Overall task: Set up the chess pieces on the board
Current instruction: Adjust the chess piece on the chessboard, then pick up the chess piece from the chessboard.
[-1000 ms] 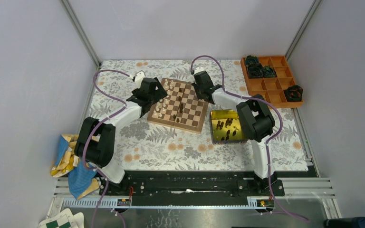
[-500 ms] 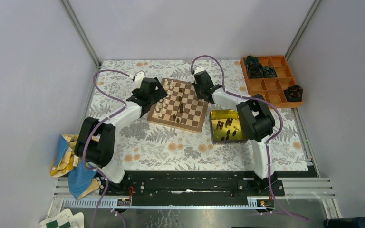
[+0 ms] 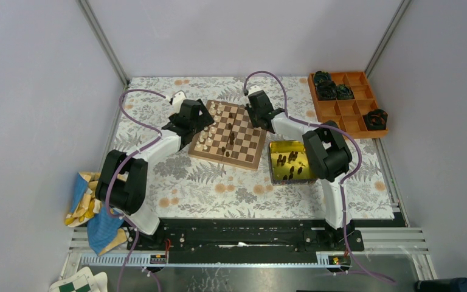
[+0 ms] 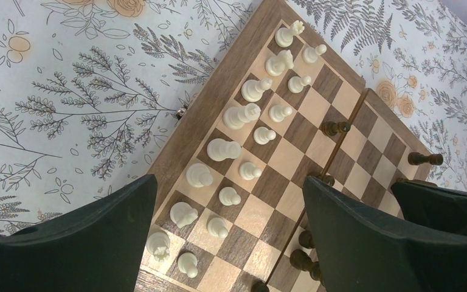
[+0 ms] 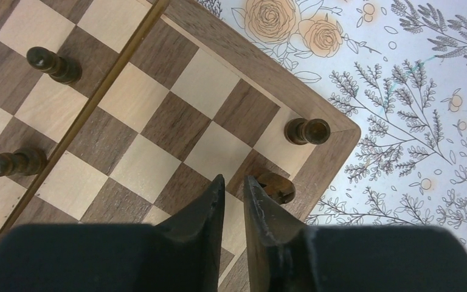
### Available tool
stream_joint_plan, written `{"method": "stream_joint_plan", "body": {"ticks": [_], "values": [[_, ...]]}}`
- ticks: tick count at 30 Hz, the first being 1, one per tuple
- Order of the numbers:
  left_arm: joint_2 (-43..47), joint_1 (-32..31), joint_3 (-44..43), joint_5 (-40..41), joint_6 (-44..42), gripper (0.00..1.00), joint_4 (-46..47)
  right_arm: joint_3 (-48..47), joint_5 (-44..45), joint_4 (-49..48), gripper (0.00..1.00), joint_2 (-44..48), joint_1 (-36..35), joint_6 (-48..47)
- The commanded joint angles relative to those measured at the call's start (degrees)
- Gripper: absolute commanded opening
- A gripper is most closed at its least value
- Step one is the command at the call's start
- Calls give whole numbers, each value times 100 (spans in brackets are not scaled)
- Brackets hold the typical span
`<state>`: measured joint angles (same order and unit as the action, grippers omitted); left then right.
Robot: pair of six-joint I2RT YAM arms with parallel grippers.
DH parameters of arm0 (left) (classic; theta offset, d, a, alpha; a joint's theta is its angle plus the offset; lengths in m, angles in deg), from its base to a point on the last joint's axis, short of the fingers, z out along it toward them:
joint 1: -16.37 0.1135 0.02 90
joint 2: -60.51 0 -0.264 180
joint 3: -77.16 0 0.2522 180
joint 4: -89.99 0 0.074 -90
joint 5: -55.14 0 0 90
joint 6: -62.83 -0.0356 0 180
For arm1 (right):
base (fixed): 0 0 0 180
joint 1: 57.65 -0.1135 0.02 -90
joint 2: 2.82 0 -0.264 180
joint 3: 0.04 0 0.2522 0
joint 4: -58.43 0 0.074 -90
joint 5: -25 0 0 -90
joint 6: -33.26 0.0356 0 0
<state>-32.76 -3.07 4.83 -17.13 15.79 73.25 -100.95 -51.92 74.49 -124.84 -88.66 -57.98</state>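
Parting slightly, right end effector [image 5: 234,185] adjoins dark piece [image 5: 276,187].

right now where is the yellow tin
In the top view the yellow tin sits on the floral mat just right of the chessboard, against the right arm elbow, with dark pieces lying inside.

I judge this a robotics lab test cell. Evidence: plain grey panel walls [image 3: 30,91] on aluminium posts [image 3: 104,41], left arm [image 3: 152,151] and right arm [image 3: 328,159] bolted to a black mounting rail [image 3: 219,230], exposed purple cables [image 3: 135,115], and a cloth-covered tabletop [image 3: 219,188].
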Motion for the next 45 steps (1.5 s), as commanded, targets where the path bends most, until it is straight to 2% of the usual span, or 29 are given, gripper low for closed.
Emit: {"method": "stream_joint_plan", "body": {"ticks": [1, 8, 11, 28, 45], "values": [[15, 28, -29, 37, 37, 97, 204, -249, -180, -58, 27, 175, -44, -60], [56, 28, -40, 63, 37, 97, 174, -356, -320, -64, 40, 211, -148, -112], [76, 28, -47, 80, 27, 97, 162, -449, -369, -57, 42, 197, -208, -138], [2, 30, -74, 98, 28, 97, 162, -1283, -1096, 87, 43, -281, -391, -131], [-163, 88, -145, 81, 55, 98, 159, -2075, -1299, 357, 44, -920, -419, -131]]}}
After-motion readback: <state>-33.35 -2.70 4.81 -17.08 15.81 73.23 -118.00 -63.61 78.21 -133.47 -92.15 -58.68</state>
